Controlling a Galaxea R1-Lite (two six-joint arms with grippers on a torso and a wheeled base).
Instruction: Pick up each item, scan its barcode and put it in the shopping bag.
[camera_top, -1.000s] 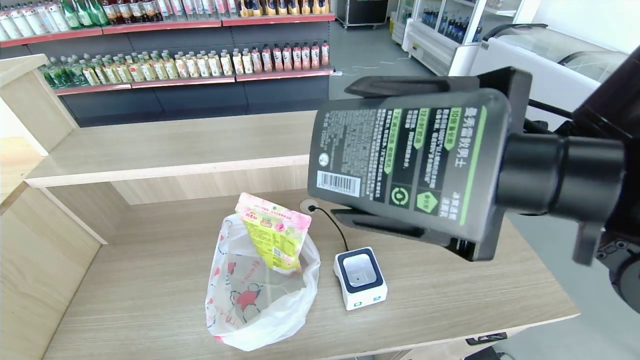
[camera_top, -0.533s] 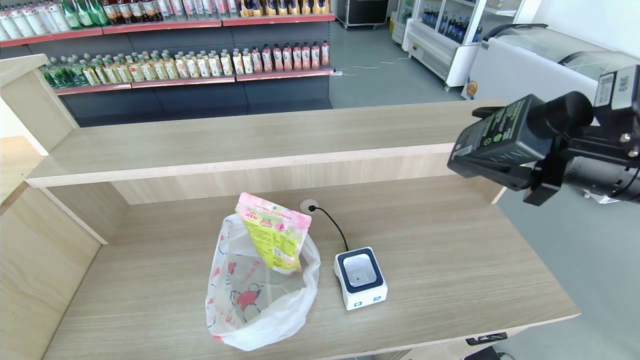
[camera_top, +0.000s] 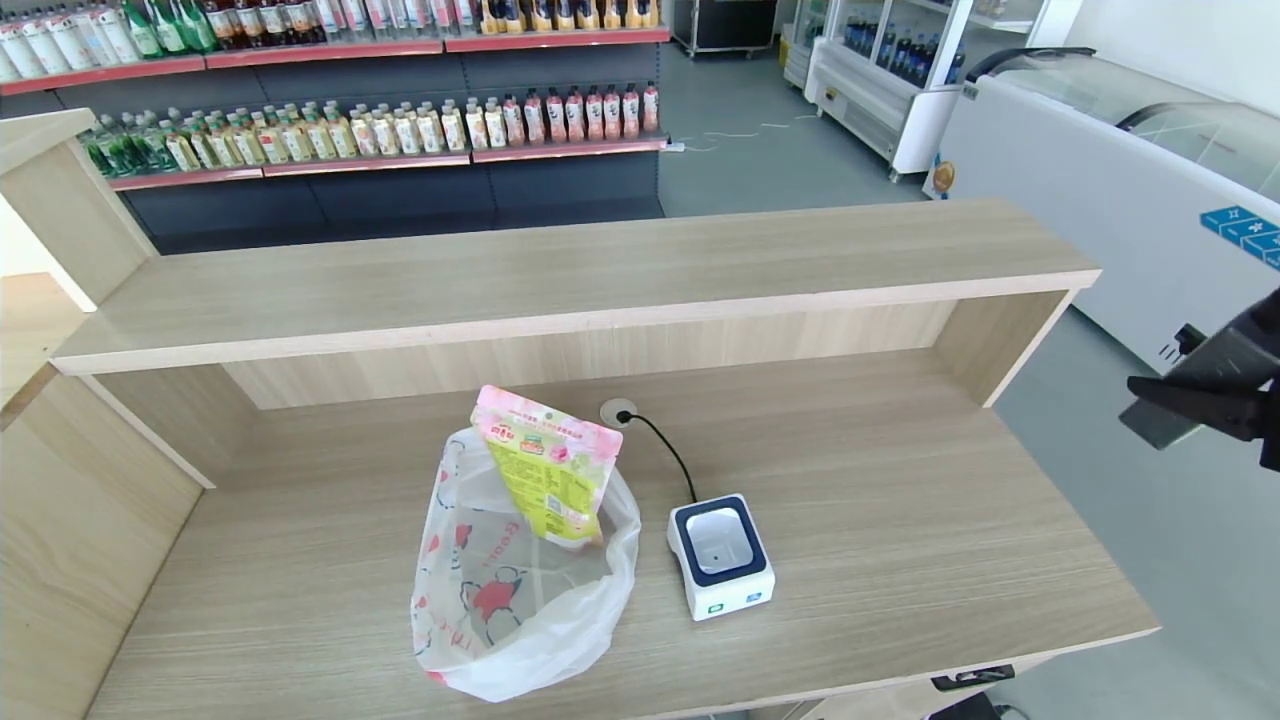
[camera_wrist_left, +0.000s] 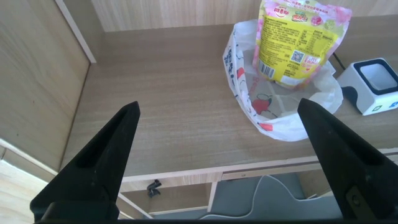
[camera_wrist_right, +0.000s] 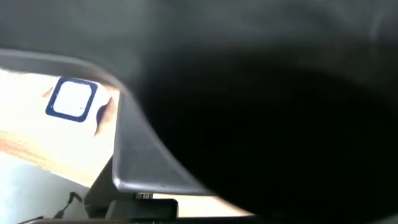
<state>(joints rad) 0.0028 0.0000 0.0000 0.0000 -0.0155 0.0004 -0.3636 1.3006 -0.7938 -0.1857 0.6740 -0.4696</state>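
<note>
Pale wood-grain laminate covers the counter (camera_top: 900, 520). A raised ledge (camera_top: 560, 270) of the same wood runs along its back and a side wall closes its left end. Beyond the ledge are a grey shop floor, long shelves (camera_top: 350, 140) lined with bottles, and white freezers (camera_top: 1080, 170) to the right.

The shopping bag (camera_top: 480, 600) stands open left of the middle, its bottom near the front edge. A pink and green pouch (camera_top: 548, 470) stands in it, leaning, with its top above the rim. Just right of the bag sits the white scanner (camera_top: 720, 555), its window facing up. A black cable (camera_top: 665, 450) runs from it back to a hole in the counter.

The dark tube (camera_top: 1225, 365) hangs past the counter's right end, over the floor and well apart from the scanner. Its visible end tilts down toward the counter. The rest is cut off at the picture's edge, so its full long axis cannot be told. The right gripper (camera_top: 1185, 400) is clamped on it, one black finger lying across its grey face. The right wrist view is mostly dark, with the scanner (camera_wrist_right: 71, 99) small in one corner.

The left gripper (camera_wrist_left: 217, 155) is held back in front of the counter's front edge, its fingers (camera_wrist_left: 106, 162) spread wide and holding nothing. A wide stretch of wood lies between the scanner and the right edge, and another between the bag and the left wall.
</note>
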